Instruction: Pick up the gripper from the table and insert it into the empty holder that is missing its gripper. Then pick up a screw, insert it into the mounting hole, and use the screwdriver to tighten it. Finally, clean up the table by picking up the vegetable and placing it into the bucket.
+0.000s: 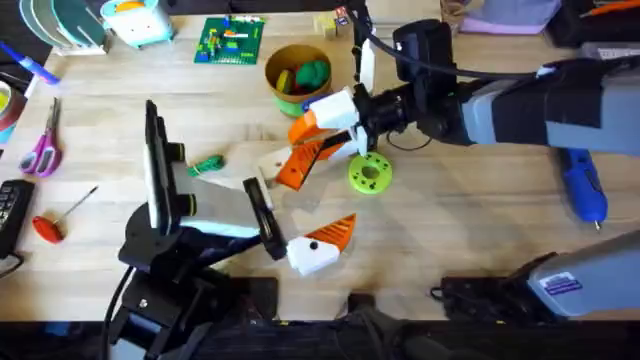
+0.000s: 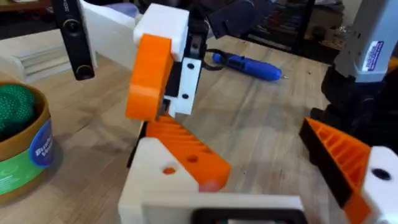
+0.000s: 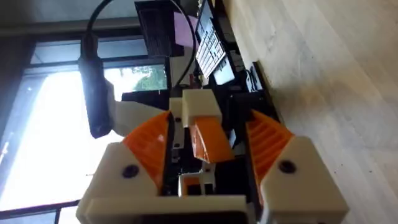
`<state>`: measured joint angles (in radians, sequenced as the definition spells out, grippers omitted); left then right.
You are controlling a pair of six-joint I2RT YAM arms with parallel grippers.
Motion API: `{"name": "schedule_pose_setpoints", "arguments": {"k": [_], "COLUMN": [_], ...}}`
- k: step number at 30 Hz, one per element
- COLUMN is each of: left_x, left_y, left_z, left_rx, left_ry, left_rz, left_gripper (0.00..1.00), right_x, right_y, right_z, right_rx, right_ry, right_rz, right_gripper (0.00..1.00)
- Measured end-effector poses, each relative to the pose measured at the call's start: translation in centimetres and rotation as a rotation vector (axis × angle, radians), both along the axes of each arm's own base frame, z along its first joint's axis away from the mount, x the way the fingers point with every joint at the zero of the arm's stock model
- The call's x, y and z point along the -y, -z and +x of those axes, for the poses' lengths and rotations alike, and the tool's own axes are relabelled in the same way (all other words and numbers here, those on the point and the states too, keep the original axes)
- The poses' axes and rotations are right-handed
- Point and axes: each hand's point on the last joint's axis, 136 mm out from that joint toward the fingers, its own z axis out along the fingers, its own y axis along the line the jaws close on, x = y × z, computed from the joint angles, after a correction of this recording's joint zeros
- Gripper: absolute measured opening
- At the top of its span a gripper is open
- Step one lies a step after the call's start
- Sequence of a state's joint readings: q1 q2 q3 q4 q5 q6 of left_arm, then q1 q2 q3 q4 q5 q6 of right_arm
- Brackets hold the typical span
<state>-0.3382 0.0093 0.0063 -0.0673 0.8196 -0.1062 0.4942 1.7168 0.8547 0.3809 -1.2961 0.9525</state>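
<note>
Meanwhile the right arm stretches in from the right side across the middle of the table, forearm nearly level. The right gripper [image 1: 312, 140] points at the left arm's open hand. Its two orange pads [image 3: 152, 146] are drawn narrow around the upper end of the gripper [image 1: 297, 167], the loose orange wedge, and appear to clamp it. The wedge's lower part lies slanted along the face of the empty holder [image 2: 149, 177], the white finger block of the left arm; orange and white touch there.

The left arm rises from its base at the lower left and bends toward the centre. The left gripper [image 1: 310, 200] is spread wide and holds nothing between its fingers. Its other finger, white with an orange tip [image 1: 335, 232], sits well apart from the holder.

Just beside the right gripper on the table lies a lime-green disc [image 1: 369, 173]. The bucket [image 1: 270, 62] stands behind the two grippers, with a rounded green toy inside. The vegetable [image 1: 208, 165] lies on the wood to the left of the holder, close to the left arm's black links. The screwdriver [image 1: 585, 185] lies far to the right, partly under the right arm. A red-handled screwdriver [image 1: 50, 225] and scissors [image 1: 42, 150] lie at the left edge.
</note>
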Motion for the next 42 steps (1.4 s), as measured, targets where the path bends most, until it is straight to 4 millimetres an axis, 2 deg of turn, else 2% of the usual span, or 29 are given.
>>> {"name": "schedule_pose_setpoints", "arguments": {"k": [7,16,26,30,35,38,42], "left_x": [0.0,0.0,0.0,0.0,0.0,0.0,0.0], "left_y": [0.0,0.0,0.0,0.0,0.0,0.0,0.0], "left_z": [0.0,0.0,0.0,0.0,0.0,0.0,0.0], "left_rx": [0.000,0.000,0.000,0.000,0.000,0.000,0.000], "left_ry": [0.000,0.000,0.000,0.000,0.000,-0.001,-0.001], "left_rz": [0.000,0.000,0.000,0.000,0.000,0.000,0.000], "left_gripper": [0.993,0.993,0.992,0.993,0.993,0.993,0.993], "right_x": [0.6,1.7,2.1,2.1,2.1,2.1,2.1], "right_y": [-0.3,-0.7,0.4,0.4,0.5,0.5,0.5], "right_z": [0.3,0.6,-0.3,-0.3,-0.3,-0.2,-0.2], "right_rx": [0.048,0.085,0.060,0.074,0.081,0.082,0.081], "right_ry": [-0.008,-0.023,-0.040,-0.042,-0.040,-0.039,-0.037], "right_rz": [0.030,0.070,0.049,0.053,0.052,0.052,0.049], "right_gripper": [0.804,0.806,0.761,0.602,0.271,0.033,0.014]}}
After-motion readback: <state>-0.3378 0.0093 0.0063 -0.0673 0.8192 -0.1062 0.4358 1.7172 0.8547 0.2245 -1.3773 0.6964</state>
